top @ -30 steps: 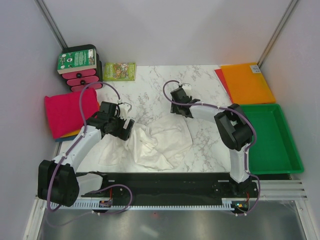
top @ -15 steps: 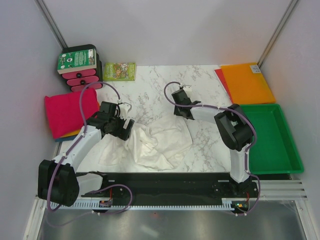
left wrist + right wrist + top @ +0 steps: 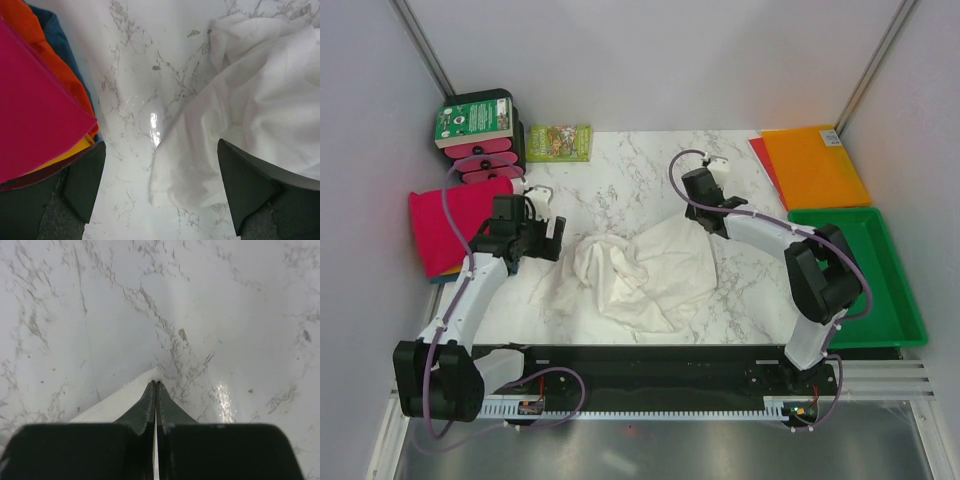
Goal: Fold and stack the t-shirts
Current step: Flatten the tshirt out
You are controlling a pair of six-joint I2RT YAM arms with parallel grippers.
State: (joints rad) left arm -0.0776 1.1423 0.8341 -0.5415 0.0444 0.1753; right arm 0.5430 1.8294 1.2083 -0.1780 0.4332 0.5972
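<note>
Seen from above, the white t-shirt [image 3: 640, 275] lies crumpled on the marble tabletop [image 3: 620, 165], about midway between the 2 arms, with 1 corner drawn out toward the far right. The pile [image 3: 455, 225] of folded shirts, magenta-pink on top, sits at the tabletop's left edge, apart from the white one. The left jaws stand over bare marble between the pile and the white t-shirt, spread wide. The right jaws sit at the drawn-out corner. From this height I cannot tell how they stand. A green tray [image 3: 860, 285] and an orange sheet [image 3: 815, 165] lie to the right.

In the left wrist view, the 2 dark fingers [image 3: 85, 182] of the left jaws are set far apart and hold nothing. Bare marble and the edge of the white t-shirt [image 3: 260, 100] lie below them. Whether the right-hand finger touches the cloth I cannot tell. The pile [image 3: 35, 110] lies at left, magenta-pink over orange and blue.

In the right wrist view, the fingers [image 3: 145, 407] of the right jaws are pressed together tip to tip. They pinch a corner of the white t-shirt [image 3: 117, 402] low over the marble, with a thin white sliver between them.
</note>
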